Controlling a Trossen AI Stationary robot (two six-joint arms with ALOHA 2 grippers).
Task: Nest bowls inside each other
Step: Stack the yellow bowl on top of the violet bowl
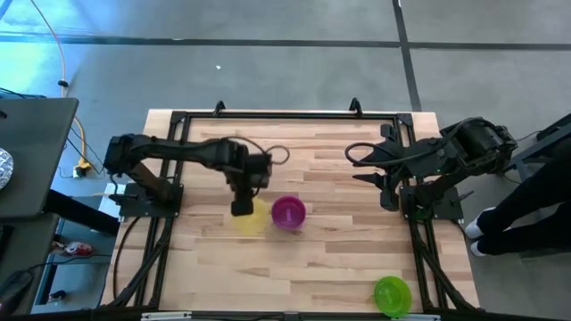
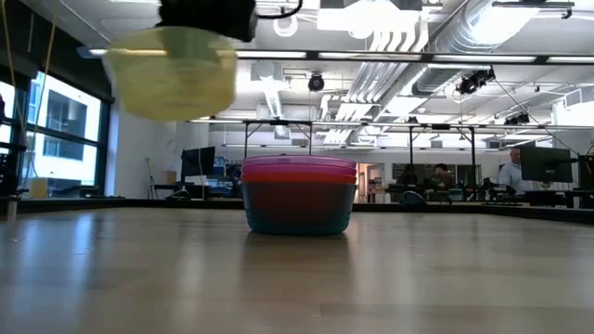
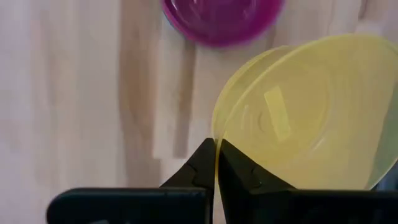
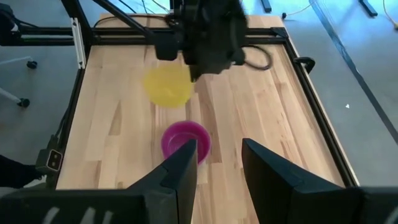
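Observation:
A yellow bowl (image 2: 172, 74) hangs in the air left of a stack of nested bowls (image 2: 299, 195), with my left gripper (image 3: 216, 158) shut on it. The stack stands on the table by its teal bottom bowl; red and pink rims show above it. From above, the stack's inside (image 1: 288, 212) looks magenta. A green bowl (image 1: 392, 294) sits alone near the table's front right corner. My right gripper (image 4: 217, 165) waits open, high over the table's right side, with nothing between its fingers. My left gripper pinches the yellow bowl's rim (image 3: 216, 144), one finger inside the bowl and one outside. The fingers come from above, pointing down. The bowl hangs below them, mouth up and slightly tilted, lifted clear of the table.
A black frame (image 1: 178, 116) runs round the wooden table. Bare wood lies between the stack and the green bowl. The left arm (image 4: 208, 31) reaches over the table's middle. People and desks show in the room behind.

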